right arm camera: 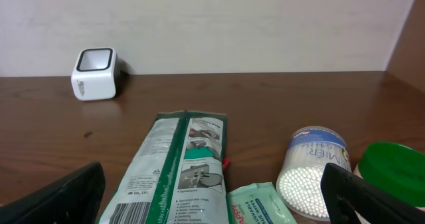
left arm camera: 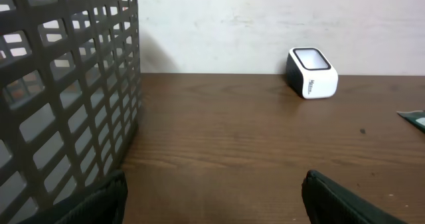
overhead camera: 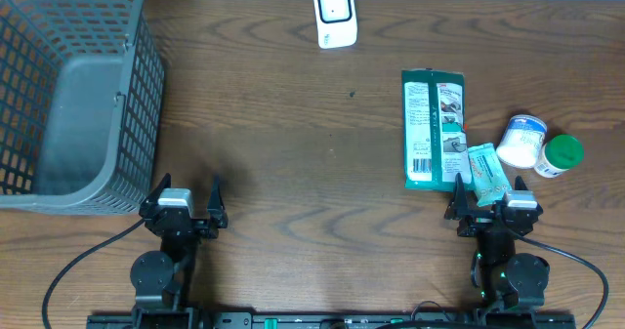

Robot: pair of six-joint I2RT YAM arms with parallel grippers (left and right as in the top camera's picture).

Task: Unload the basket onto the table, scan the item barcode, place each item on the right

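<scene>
— How do the two arms stand?

— The left pincer (overhead camera: pixel 188 188) is spread wide and holds nothing; it sits well above the bare table (overhead camera: pixel 293 202). The right pincer (overhead camera: pixel 488 190) is also wide apart, with nothing gripped.

— Where is the thing to scan?

— The green packet (right arm camera: pixel 174 164) lies flat just ahead of the right pincer and slightly to its left. Its long side runs away from the fingers, and the barcode is on the end nearest them, facing up.

— And the scanner (right arm camera: pixel 95 72)?

— Far ahead of the right pincer, off to its left, at the back edge of the table. From the left pincer it is far ahead and to the right.

— Anything else close by?

— A small wipes pack (overhead camera: pixel 485 169) lies right in front of the right pincer, its near end well below the fingers. Ahead to the right are a swab tub (right arm camera: pixel 315 173) and a green-capped bottle (right arm camera: pixel 393 173), side by side. A grey basket (left arm camera: pixel 66 84) stands just ahead and left of the left pincer.
</scene>
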